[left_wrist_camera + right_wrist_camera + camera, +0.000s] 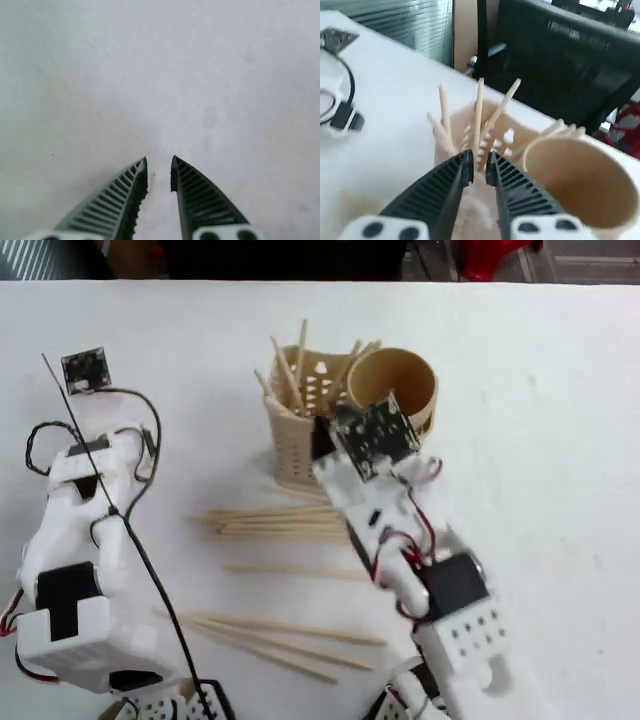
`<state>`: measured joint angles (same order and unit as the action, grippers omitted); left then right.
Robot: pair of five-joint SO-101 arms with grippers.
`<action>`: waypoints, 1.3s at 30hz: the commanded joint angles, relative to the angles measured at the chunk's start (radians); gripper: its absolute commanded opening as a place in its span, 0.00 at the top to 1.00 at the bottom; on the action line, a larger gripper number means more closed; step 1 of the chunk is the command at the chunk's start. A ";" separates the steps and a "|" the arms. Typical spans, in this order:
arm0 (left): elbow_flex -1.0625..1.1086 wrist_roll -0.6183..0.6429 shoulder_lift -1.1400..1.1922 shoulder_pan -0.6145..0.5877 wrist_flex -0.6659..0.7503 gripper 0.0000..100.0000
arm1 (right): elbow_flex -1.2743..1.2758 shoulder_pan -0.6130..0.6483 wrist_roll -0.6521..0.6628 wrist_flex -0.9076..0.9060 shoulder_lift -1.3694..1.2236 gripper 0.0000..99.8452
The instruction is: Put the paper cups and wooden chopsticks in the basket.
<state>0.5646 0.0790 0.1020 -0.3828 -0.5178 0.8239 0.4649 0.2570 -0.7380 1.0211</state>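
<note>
Nearest you, on the near side of the basket (295, 440) and between the two arm bases, a fan of chopsticks (270, 638) lies flat on the white table (540, 460), splayed and partly crossing. Closer to the basket lies a single chopstick (290, 568). Then comes a tight bundle of chopsticks (270, 522), just short of the basket's foot. All are pale bare wood, long and thin.

Your left arm (80, 540) stands well to the left of the basket. The left gripper (159, 167) hangs over white tabletop, its tips a narrow gap apart and holding nothing. Your right arm (420, 560) lies across the loose sticks. The right gripper (479, 164) sits at the basket's near rim, tips parted by a slit wider than the stick lined up behind it. You cannot tell whether either tip touches that stick.

The basket is cream, upright and slot-walled, and upright chopsticks (479, 112) lean out of it at several angles. A tan paper cup (400, 380) stands mouth up, tight against the basket's right side; you cannot tell whether it sits inside. White tabletop stretches wide to the right of the basket and beyond it to the far edge.
</note>
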 commanded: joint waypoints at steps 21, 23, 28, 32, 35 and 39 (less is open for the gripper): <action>-0.029 -0.015 -0.007 0.013 0.025 0.90 | 0.186 0.185 0.669 -0.156 -0.656 0.80; -0.028 -0.015 -0.007 0.013 0.025 0.90 | 0.180 0.183 0.677 -0.154 -0.700 0.80; -0.028 -0.015 -0.007 0.013 0.023 0.90 | 0.167 0.182 0.669 -0.093 -0.769 0.81; -0.028 -0.015 -0.008 0.013 0.021 0.90 | 0.160 0.183 0.669 -0.087 -0.769 0.96; -0.028 -0.015 -0.008 0.013 0.023 0.90 | 0.158 0.183 0.667 -0.087 -0.769 0.97; -0.029 -0.015 -0.008 0.013 0.023 0.90 | 0.157 0.183 0.666 -0.088 -0.740 0.98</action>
<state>0.5646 0.0760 0.1020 -0.3828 -0.5178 0.9851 0.6352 0.9137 -0.8255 0.2478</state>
